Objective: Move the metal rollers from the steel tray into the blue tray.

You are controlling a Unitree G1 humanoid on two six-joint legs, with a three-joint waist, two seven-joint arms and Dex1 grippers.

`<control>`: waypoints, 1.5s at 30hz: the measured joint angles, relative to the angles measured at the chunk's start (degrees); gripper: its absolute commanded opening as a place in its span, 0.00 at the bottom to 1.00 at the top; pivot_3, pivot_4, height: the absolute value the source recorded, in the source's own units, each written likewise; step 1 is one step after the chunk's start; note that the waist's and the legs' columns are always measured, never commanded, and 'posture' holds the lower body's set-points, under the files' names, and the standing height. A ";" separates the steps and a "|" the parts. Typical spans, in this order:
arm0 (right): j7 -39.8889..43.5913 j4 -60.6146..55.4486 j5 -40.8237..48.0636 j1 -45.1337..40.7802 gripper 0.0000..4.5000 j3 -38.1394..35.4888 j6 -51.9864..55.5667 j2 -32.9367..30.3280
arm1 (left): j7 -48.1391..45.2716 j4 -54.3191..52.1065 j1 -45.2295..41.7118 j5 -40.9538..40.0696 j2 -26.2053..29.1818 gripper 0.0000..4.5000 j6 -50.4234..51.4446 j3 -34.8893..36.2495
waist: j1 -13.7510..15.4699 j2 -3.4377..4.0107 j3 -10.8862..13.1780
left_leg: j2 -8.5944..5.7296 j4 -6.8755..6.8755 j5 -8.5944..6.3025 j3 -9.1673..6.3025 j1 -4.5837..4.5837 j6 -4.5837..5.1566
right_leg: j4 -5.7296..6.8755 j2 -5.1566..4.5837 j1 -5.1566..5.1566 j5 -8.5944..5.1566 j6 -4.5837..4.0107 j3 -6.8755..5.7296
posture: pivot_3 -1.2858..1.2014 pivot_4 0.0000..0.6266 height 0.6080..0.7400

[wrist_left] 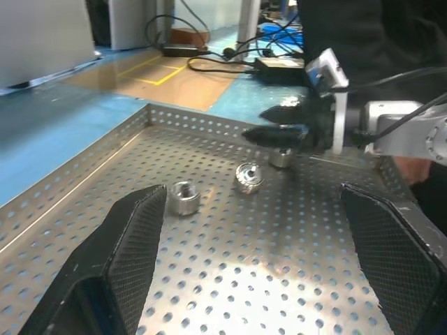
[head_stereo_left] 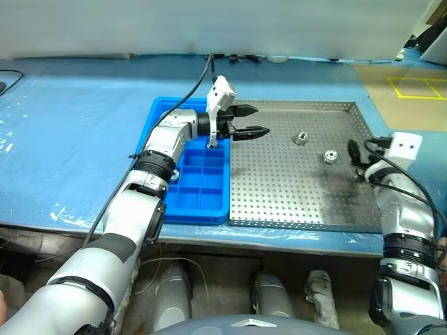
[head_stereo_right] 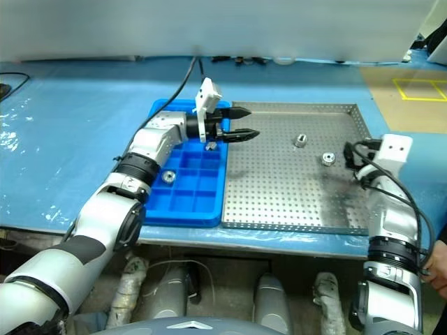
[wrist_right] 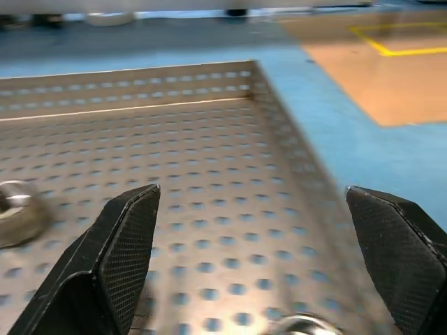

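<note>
The steel tray (head_stereo_left: 293, 188) lies on the blue table with three metal rollers (head_stereo_left: 301, 138) (head_stereo_left: 330, 155) loose on its perforated floor. The left wrist view shows three rollers, one (wrist_left: 183, 197) nearest, one (wrist_left: 248, 176) further on, and one (wrist_left: 281, 157) just below the right gripper. To the tray's left lies the blue tray (head_stereo_left: 202, 188), with a roller (head_stereo_right: 167, 176) in one compartment. My left gripper (head_stereo_left: 257, 120) is open and empty. It hovers level over the steel tray's left part and points right. My right gripper (head_stereo_left: 356, 159) stands open and empty at the tray's right rim.
A black cable (head_stereo_left: 202, 77) runs from the table's back to the left wrist. A brown patch with yellow tape (head_stereo_left: 418, 87) lies on the table's right part. A person's hand (head_stereo_right: 438, 269) shows at the right edge, near my right arm.
</note>
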 measured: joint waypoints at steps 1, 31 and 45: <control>0.03 -0.01 0.14 0.69 1.00 -0.44 -0.17 -0.56 | 0.00 -0.01 0.25 0.01 -0.02 0.93 0.00 0.00 | -0.04 0.00 0.00 | 0.01 0.02 -0.02 0.02 0.00 0.03 | -0.02 0.00 0.01 0.00 0.00 0.00 | 0.37 0.24 1.00; -0.85 -8.13 3.40 11.35 1.00 0.21 0.96 5.19 | -2.29 -1.33 1.51 1.14 -2.03 0.93 1.28 -1.17 | -0.53 0.02 -0.01 | 0.02 -0.11 -0.15 0.15 0.06 -0.09 | -0.20 0.01 -0.06 0.00 0.00 0.16 | 0.35 0.24 1.00; -1.40 -0.39 1.29 4.97 1.00 2.96 -2.47 6.12 | -4.09 -2.96 1.60 1.45 -4.00 0.93 2.59 -2.47 | -1.80 0.02 -0.01 | 0.02 -0.15 -0.09 0.18 0.00 0.07 | -0.31 0.01 -0.07 0.00 0.00 0.18 | 0.31 0.24 1.00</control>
